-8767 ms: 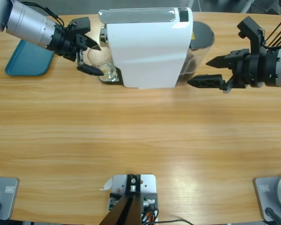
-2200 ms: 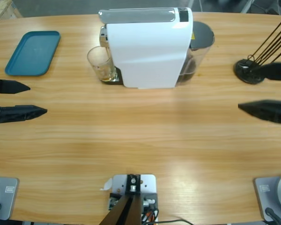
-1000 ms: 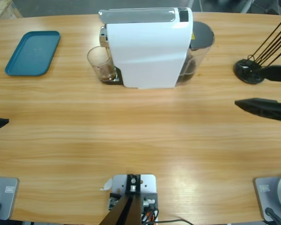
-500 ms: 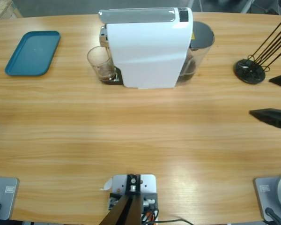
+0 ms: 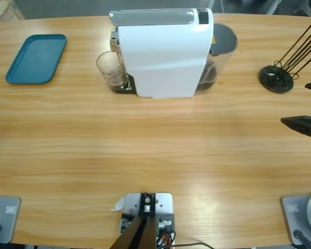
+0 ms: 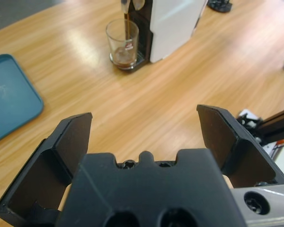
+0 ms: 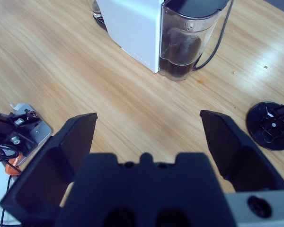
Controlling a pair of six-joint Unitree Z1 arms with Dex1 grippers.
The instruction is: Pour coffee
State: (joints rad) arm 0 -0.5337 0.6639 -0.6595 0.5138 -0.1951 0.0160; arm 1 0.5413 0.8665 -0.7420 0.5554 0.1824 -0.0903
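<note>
Both grippers are spread wide and hold nothing: the left gripper (image 6: 144, 130) hangs over bare wood well short of the glass (image 6: 122, 44), and the right gripper (image 7: 149, 137) shows only as two black jaw tips at the table's right edge in the high view. The coffee (image 6: 124, 55) is a shallow dark brown layer in the bottom of the clear round glass, which stands on the drip tray under the spout of the boxy white coffee machine (image 5: 163, 54). A teal plastic tray (image 5: 35, 58) with rounded corners lies on the grained wooden table (image 5: 155, 150)
</note>
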